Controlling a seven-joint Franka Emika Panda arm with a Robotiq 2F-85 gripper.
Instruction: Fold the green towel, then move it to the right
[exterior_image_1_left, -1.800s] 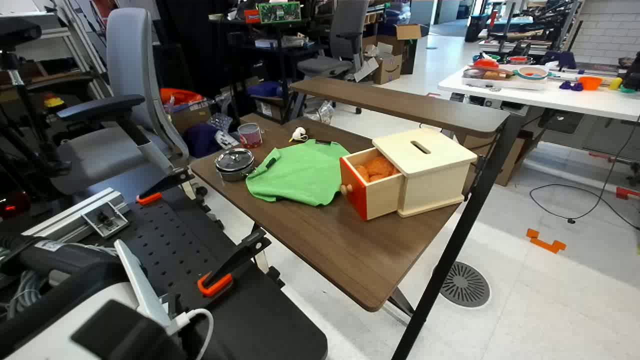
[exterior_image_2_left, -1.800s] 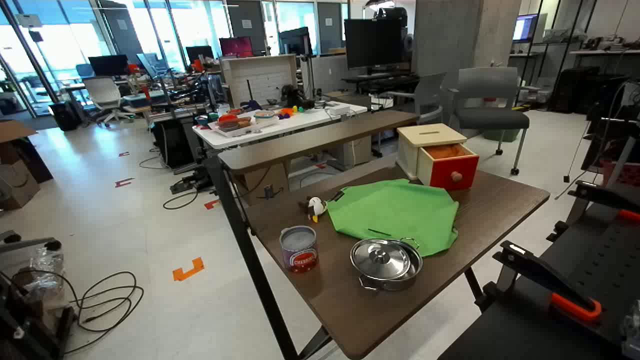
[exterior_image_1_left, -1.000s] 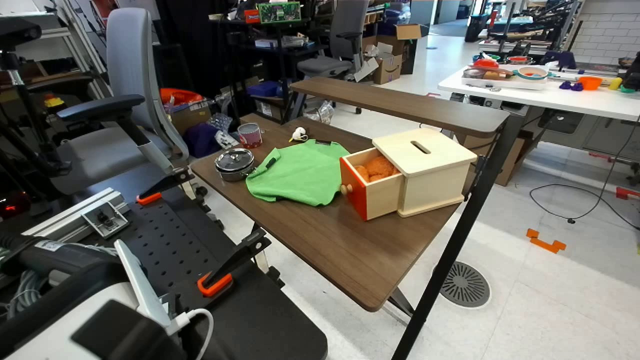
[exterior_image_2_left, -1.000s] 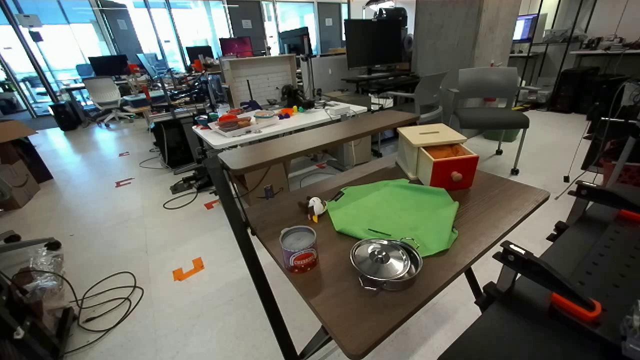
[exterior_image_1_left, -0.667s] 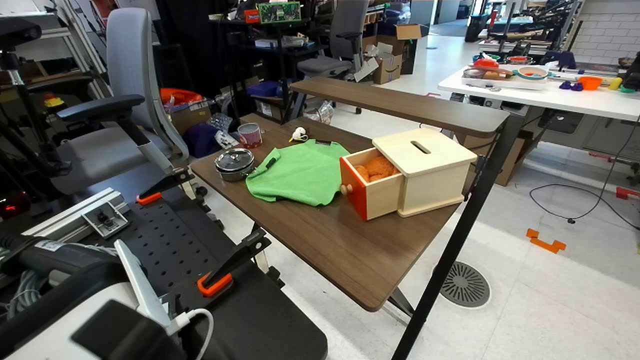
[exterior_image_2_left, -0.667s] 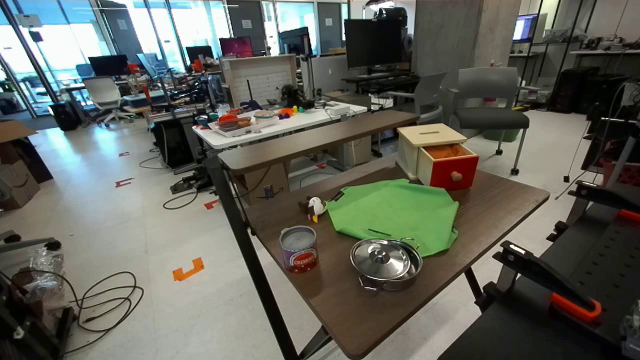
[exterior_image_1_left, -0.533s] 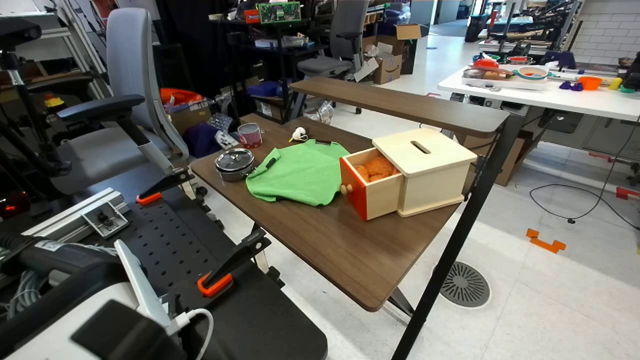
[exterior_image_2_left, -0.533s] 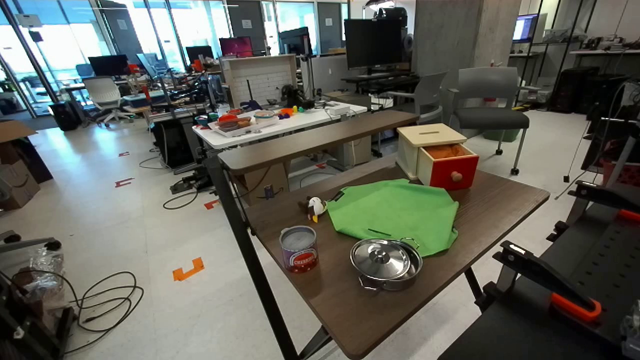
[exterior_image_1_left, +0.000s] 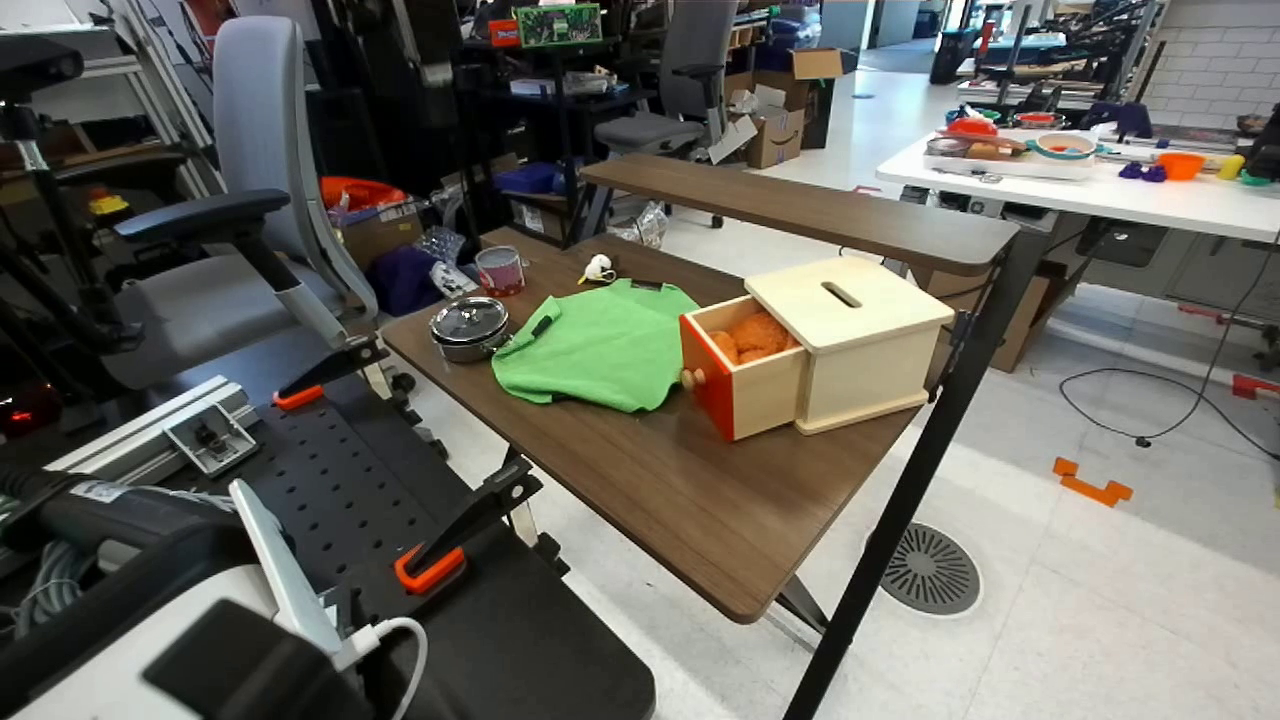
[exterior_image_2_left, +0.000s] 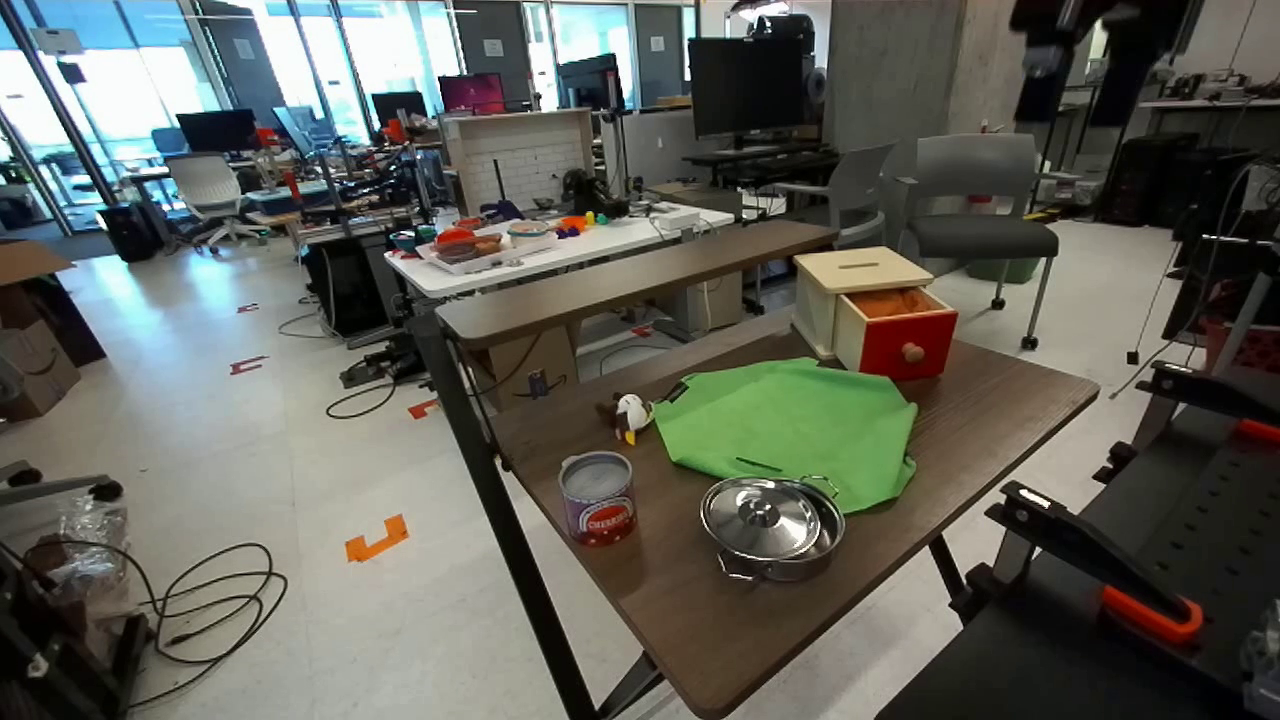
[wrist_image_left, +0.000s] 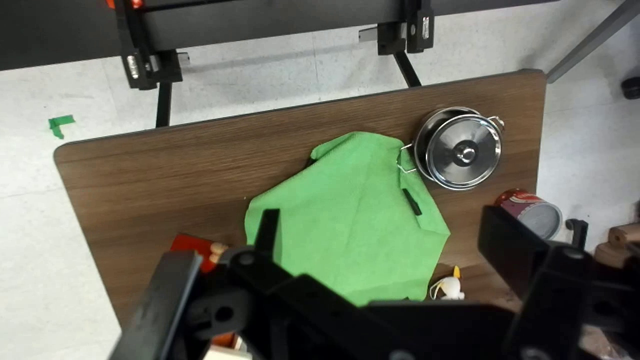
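Observation:
The bright green towel (exterior_image_1_left: 605, 345) lies spread on the brown table in both exterior views (exterior_image_2_left: 790, 425), with uneven edges. In the wrist view the towel (wrist_image_left: 350, 215) has a folded-over strip with a dark tag beside the pot. My gripper (wrist_image_left: 381, 215) is open and empty, its fingers wide apart, high above the towel. In an exterior view the gripper (exterior_image_2_left: 1075, 100) hangs at the top right, partly cut off by the frame.
A steel pot (exterior_image_2_left: 775, 530) touches or nearly touches the towel's edge. A can (exterior_image_2_left: 598, 497) and a small bird toy (exterior_image_2_left: 632, 413) stand nearby. A wooden box (exterior_image_1_left: 850, 340) with its red-fronted drawer pulled out stands beside the towel. A raised shelf (exterior_image_1_left: 800, 210) runs along one table side.
My gripper has come into view at the top right of an exterior view, where it was out of sight half a second ago. The towel and the other objects have not moved.

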